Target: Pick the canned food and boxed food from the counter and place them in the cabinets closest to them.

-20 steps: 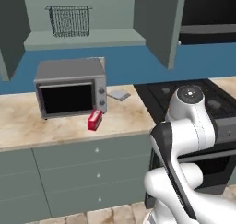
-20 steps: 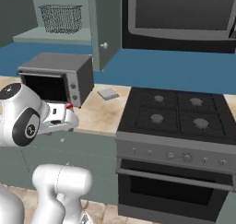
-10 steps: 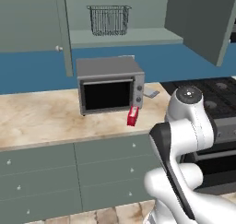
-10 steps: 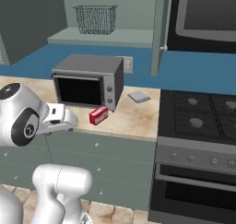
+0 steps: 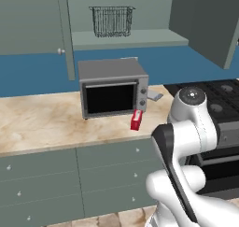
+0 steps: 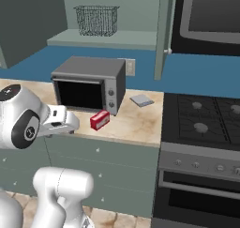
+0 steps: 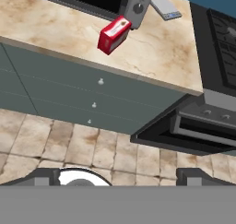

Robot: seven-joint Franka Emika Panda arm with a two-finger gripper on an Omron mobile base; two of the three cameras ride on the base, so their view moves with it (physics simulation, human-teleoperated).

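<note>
The boxed food [image 5: 136, 120], a small red box, stands on the marble counter just in front of the toaster oven's right corner. It shows again as the boxed food [image 6: 100, 120] and as the boxed food [image 7: 114, 34]. Above it the cabinets [image 5: 130, 38] are open, with a flat shelf; in the right base view the cabinets [image 6: 105, 38] hold a wire basket. My gripper [image 7: 120, 178] hangs well back from the counter over the tiled floor, open, with nothing between its fingertips [image 7: 198, 174]. The canned food is out of view.
A grey toaster oven [image 5: 112, 88] sits on the counter [image 5: 37, 121] under the shelf. A wire basket [image 5: 111, 20] stands on the shelf. A small flat grey object [image 6: 141, 100] lies beside the stove [image 6: 206, 117]. Drawer fronts [image 7: 69, 94] run below the counter edge.
The whole scene slid to the right in both base views in the first half second, so the camera moved left; since then it has held almost still. The red box stays by the oven.
</note>
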